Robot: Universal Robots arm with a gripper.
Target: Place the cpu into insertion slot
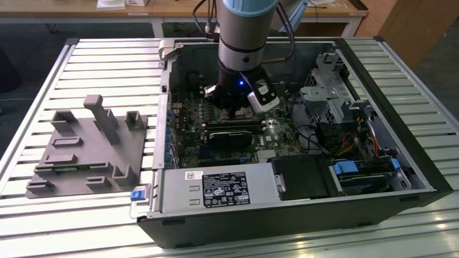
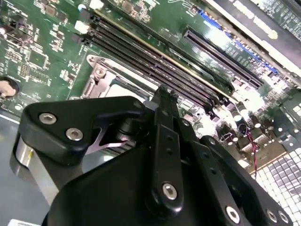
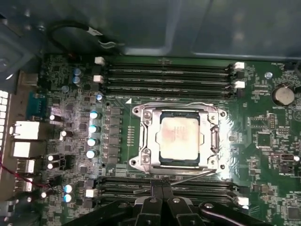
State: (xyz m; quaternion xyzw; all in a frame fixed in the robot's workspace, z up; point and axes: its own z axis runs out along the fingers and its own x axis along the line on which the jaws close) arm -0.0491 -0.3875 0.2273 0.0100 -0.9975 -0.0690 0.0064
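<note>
Silver-grey cpu (image 3: 180, 137) sat flat inside the insertion slot (image 3: 141, 136), framed all round. We noted the fingers (image 3: 162, 188) pinched together, holding nothing, at the socket's six o'clock edge, likely already released.

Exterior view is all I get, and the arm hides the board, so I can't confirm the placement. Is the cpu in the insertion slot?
Observer: Yes. In the first wrist view the cpu lies flat inside the insertion slot, silver top up.
Operator: Is the gripper holding it?
Observer: No. The gripper is off to one side of the slot, above the memory slots, its fingers together with nothing between them.
Operator: And the lever?
Observer: The wire lever lies slanted along the slot's edge nearest the gripper. I cannot tell whether it is latched.
</note>
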